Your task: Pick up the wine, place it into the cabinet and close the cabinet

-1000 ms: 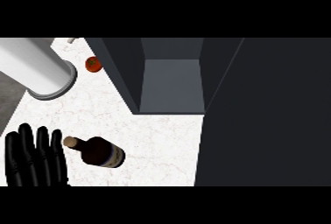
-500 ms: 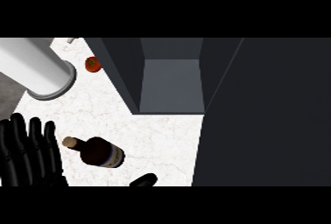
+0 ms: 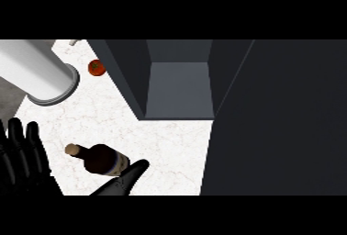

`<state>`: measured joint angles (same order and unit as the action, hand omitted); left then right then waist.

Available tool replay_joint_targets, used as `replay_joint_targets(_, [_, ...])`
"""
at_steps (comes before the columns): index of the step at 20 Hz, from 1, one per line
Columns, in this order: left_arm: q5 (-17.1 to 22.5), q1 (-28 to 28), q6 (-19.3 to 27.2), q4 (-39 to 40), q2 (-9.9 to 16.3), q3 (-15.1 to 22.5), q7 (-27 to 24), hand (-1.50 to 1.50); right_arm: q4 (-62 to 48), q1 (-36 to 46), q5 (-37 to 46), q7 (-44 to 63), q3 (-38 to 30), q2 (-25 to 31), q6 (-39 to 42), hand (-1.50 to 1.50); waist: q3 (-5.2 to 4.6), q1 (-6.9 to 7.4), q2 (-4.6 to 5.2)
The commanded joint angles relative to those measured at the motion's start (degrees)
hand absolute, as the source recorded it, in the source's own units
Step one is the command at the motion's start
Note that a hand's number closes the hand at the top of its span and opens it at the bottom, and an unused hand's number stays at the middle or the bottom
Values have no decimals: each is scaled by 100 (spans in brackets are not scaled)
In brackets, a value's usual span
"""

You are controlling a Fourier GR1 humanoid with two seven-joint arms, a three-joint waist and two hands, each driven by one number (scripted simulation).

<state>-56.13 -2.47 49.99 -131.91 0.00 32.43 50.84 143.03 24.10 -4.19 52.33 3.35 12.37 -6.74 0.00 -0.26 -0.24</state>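
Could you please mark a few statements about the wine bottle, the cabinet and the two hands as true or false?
1. The wine bottle lies on its side on the counter. True.
2. The cabinet is closed. False: it stands open, its inside showing.
3. The right hand is beside the bottle's lower end. False: that is the left hand's thumb.
4. The left hand is curled round the bottle. False: it is open at the view's left edge, fingers up, thumb beside the bottle.
5. The bottle is inside the cabinet. False: it is on the counter.

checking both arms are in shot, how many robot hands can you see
1: left hand open, fingers up, at the left edge; its thumb at the bottom, beside the wine bottle.
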Motion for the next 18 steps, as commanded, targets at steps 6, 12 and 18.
replay_joint_targets(6, [598,388,664,370,237,-325,-371,-150,763,458,-506,920,-208,117,-157,-150,-8,-23,8])
replay_joint_targets(12, [709,872,646,341,206,-205,-516,-150,702,647,-220,961,-44,78,-249,-150,-6,12,2])
replay_joint_targets(18, [1419,1541,1704,1012,424,380,-1522,-150,623,1006,-259,1287,-111,164,-362,-150,-15,1,-11])
